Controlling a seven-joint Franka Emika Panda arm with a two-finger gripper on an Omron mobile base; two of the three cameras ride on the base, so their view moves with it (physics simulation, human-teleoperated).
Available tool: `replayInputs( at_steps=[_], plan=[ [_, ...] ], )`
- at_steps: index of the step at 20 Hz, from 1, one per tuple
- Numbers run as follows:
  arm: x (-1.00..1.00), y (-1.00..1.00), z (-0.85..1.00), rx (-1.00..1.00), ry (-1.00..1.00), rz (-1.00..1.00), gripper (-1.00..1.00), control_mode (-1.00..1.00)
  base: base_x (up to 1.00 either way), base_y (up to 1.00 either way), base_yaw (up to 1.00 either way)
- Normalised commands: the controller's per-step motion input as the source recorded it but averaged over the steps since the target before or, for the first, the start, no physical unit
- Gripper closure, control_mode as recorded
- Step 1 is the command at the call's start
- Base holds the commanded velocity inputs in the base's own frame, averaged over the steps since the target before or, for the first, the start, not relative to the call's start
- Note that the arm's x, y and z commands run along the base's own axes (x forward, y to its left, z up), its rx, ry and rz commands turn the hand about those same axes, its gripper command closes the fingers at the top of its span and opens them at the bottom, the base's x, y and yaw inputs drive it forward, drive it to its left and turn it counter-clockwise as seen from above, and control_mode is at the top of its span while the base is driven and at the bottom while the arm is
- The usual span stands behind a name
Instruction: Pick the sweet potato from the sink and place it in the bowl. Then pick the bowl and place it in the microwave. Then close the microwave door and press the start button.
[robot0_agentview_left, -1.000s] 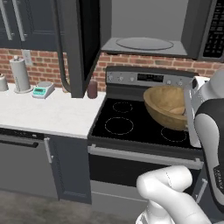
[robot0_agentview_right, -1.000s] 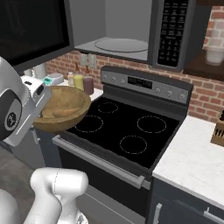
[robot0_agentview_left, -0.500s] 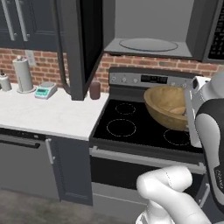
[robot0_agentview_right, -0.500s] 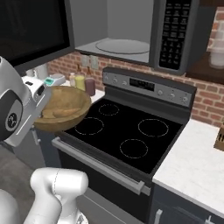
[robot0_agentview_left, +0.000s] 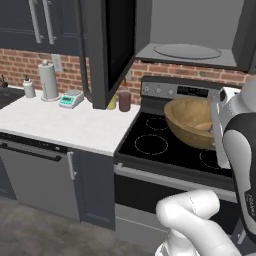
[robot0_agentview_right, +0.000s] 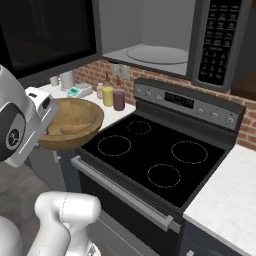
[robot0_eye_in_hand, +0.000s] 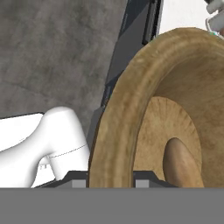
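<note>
The gripper (robot0_eye_in_hand: 111, 181) clamps the bowl (robot0_eye_in_hand: 131, 113) by its rim; the hand view reveals the sweet potato (robot0_eye_in_hand: 181, 164) inside at 5 o'clock, while the right base view shows the microwave (robot0_agentview_right: 160, 45) open at 12.

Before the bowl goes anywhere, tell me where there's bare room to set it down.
Free: the microwave floor around its glass plate, door swung open; the stove top, no pans on it; the white counter between the scale and the stove. Crowded: the counter's back corner by the stove, where bottles cluster. The bowl, holding the sweet potato, hangs off the stove's front-left corner.
</note>
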Motion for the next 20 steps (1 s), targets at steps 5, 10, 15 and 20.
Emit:
replayInputs(
  at_steps=[5, 10, 15, 20],
  plan=[
    [0.00, 0.00, 0.00, 0.00, 0.00, 0.00, 1.00, 1.00, 0.20, -0.02, 0.21],
    [0.00, 0.00, 0.00, 0.00, 0.00, 0.00, 1.00, 1.00, 0.30, -0.15, 0.23],
    [0.00, 0.00, 0.00, 0.00, 0.00, 0.00, 1.00, 1.00, 0.26, -0.08, 0.18],
    [0.00, 0.00, 0.00, 0.00, 0.00, 0.00, 1.00, 1.00, 0.00, -0.03, 0.12]
  ],
)
